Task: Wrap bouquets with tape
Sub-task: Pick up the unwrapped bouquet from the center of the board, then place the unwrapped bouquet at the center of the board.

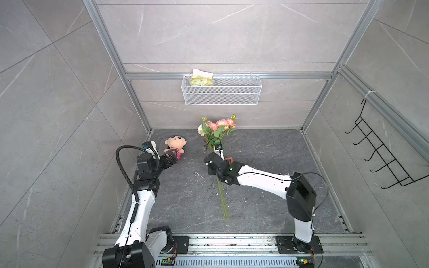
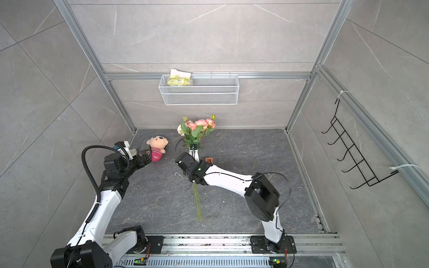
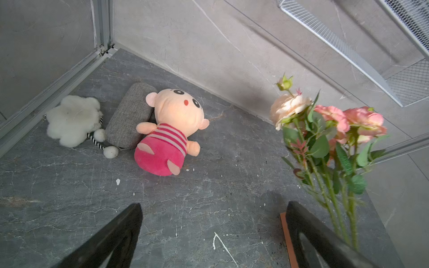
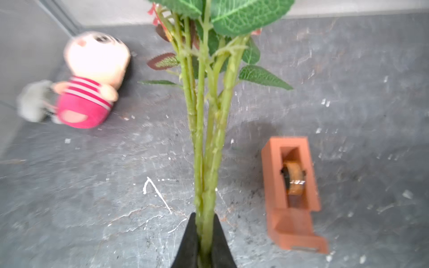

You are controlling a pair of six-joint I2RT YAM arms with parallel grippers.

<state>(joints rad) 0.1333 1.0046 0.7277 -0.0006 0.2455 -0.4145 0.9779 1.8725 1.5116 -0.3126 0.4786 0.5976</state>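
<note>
Right wrist: closest to this lens, the right gripper [image 4: 204, 215] is pinched onto the green stems of the bouquet [image 4: 205, 130], with its two black fingers pressing the bundle from either side.
Left wrist: the left gripper [image 3: 213, 205] is spread wide with nothing between its fingers. It hangs over bare floor near the plush doll [image 3: 171, 130].
Bouquet: in both top views I see the pink and peach blooms [image 1: 220, 124] pointing toward the back wall, mid-floor, while the long stems run back under the right wrist.
Tape: the tape roll [image 4: 293, 178] sits in the orange tape dispenser [image 4: 271, 162]. The dispenser stands on the floor just to the right of the stems, not touching them.
Writing: the yellow packet [image 1: 200, 81] in the white wire basket [image 1: 232, 97] carries dark print, too small for me to read.
Surface: dark grey stone-look floor [image 1: 255, 204], pale-veined and flecked with white scuffs.
Room: pale grey marbled wall panels in an aluminium frame, with a black hook rack [image 1: 380, 153] on the right wall.
Left wrist view only: a grey fabric case [image 3: 130, 116] touches the doll's head, and a white fluffy toy [image 3: 73, 120] lies beside it in the corner. The right wrist view gives me only a grey blur there, possibly the case.
Top views only: the stem ends [image 1: 225, 214] reach toward the front rail [image 1: 232, 241]. I cannot tell whether they touch the floor.
</note>
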